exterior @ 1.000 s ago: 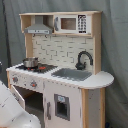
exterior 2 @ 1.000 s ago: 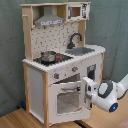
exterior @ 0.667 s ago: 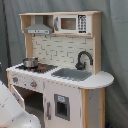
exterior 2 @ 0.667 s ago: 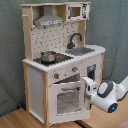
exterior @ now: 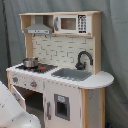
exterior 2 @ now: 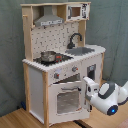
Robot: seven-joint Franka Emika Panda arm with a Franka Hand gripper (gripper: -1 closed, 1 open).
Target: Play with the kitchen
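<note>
Second exterior view: gripper [exterior 2: 89, 89] at oven door [exterior 2: 67, 99] edge, door ajar; finger state cannot tell. Pot [exterior 2: 48, 56], knobs, faucet [exterior 2: 74, 39] seemingly untouched

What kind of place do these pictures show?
Probably a lab or studio test corner, not a real home kitchen: a child's toy kitchen stands before a plain grey curtain, and a white robot arm works at its oven door.
</note>
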